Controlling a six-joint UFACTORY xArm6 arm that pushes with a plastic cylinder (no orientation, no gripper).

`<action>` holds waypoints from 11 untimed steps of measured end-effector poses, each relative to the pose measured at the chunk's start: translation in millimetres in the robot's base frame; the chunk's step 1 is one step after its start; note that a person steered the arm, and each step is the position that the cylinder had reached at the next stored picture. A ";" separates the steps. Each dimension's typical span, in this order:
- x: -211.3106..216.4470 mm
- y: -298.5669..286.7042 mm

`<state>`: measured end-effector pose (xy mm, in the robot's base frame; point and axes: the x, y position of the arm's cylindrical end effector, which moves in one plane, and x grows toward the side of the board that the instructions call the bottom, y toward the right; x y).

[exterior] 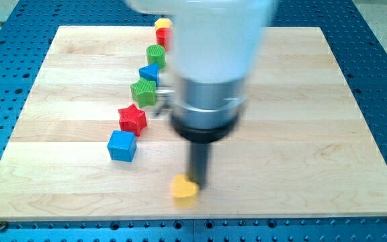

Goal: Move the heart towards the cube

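The yellow heart (pixel 183 189) lies near the table's (pixel 301 134) bottom edge, with my tip (pixel 197 184) touching its right side, as far as the blur lets me tell. The blue cube (pixel 121 146) sits up and to the view's left, apart from it. Beyond it, a diagonal line of blocks climbs: red star (pixel 132 119), green star (pixel 143 91), blue triangle (pixel 149 72), green cylinder (pixel 156 55). There is no hand, only the rod.

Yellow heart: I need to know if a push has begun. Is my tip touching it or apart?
Touching, apparently: my tip meets the yellow heart at its upper right edge, with no gap visible.
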<state>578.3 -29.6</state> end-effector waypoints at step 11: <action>24.6 -173.5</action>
